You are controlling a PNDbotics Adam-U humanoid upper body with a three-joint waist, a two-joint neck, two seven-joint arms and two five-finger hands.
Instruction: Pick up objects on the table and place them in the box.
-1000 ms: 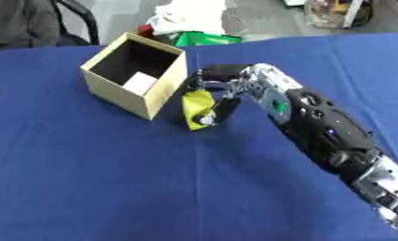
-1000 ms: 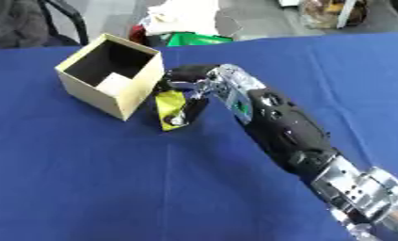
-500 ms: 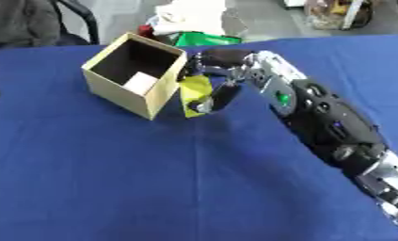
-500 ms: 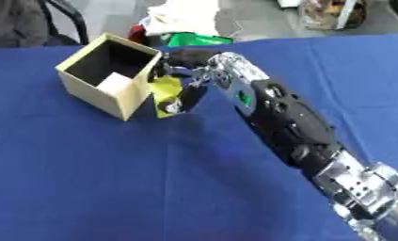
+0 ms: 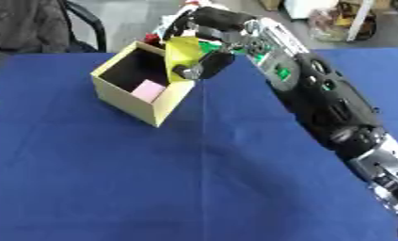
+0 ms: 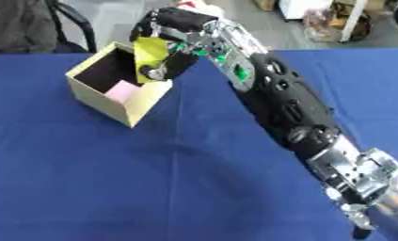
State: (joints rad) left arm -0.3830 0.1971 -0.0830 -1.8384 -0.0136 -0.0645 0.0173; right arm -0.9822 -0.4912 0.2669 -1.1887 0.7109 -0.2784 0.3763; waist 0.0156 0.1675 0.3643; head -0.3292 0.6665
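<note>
Yellow packet [image 5: 183,55]: held in the curled fingers and thumb of the right hand [image 5: 208,28], lifted clear of the table and hanging over the near right rim of the box, its lower end overlapping the box's right corner. Box [image 5: 129,98]: open-topped tan cardboard cube standing on the blue tablecloth [image 5: 152,179], turned so that one corner faces the camera. Inside it, a pink block [image 5: 149,90] lies against the near wall; the rest of the interior is dark. Right arm [image 5: 325,103]: black with silver joints, running from the lower right corner diagonally up to the box. Behind the table's far edge, a white and green heap [image 5: 203,44] shows partly behind the hand, and a dark chair [image 5: 78,19] stands at the upper left.
</note>
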